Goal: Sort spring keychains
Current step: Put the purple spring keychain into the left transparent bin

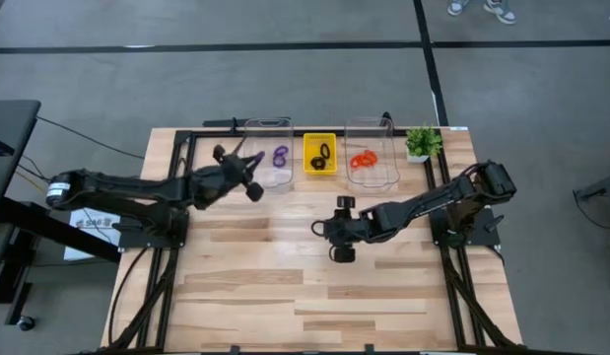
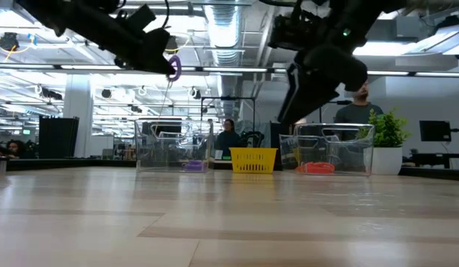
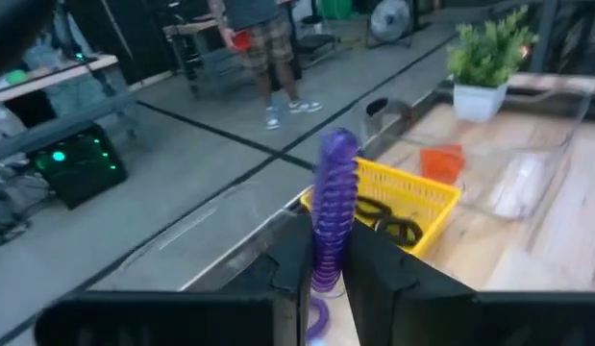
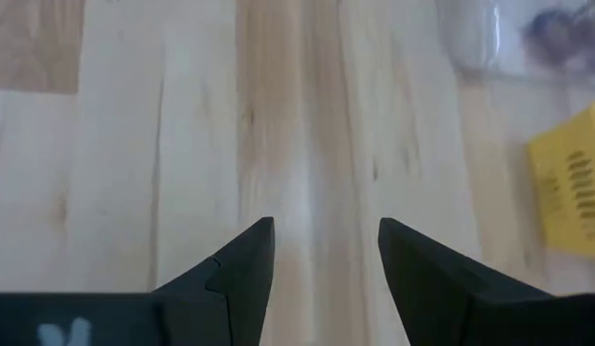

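Left gripper: closed on a purple spring keychain; the coil stands up between the two dark fingers.
Left gripper place: raised above the table, just beside the left clear bin, to the left of the yellow tray.
Held keychain in low view: it hangs in the air at, higher than the bin rims.
Right gripper: open, the fingers well apart, nothing between them, only bare wood under it.
Right gripper place: over the middle of the table, in front of the yellow tray, apart from it.
Left clear bin content: two more purple keychains.
Yellow tray content: two black keychains.
Right clear bin: orange-red keychains lie inside.
Small potted plant: just beside the right clear bin, on the side away from the yellow tray.
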`<action>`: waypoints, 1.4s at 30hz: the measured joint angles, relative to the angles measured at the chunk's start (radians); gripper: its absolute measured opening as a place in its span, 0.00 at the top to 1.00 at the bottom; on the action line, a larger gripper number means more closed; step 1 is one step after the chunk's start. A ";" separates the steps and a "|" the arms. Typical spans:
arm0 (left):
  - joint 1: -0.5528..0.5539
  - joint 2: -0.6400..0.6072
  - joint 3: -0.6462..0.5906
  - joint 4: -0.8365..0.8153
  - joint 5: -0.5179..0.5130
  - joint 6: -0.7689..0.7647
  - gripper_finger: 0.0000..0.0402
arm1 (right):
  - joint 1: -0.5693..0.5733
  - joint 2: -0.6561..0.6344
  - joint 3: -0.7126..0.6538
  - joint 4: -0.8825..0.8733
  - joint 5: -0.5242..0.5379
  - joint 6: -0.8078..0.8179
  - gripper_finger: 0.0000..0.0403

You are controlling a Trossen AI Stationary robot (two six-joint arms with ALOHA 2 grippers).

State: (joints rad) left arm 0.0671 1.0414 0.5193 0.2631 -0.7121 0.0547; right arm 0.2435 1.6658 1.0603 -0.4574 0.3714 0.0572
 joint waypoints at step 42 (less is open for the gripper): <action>0.530 0.342 -0.004 0.163 0.617 -0.198 0.87 | 0.147 0.001 0.000 -0.084 0.134 0.197 0.55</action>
State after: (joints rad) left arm 0.5976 1.3838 0.5148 0.4258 -0.0949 -0.1431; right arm 0.3904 1.6669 1.0603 -0.5411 0.5049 0.2539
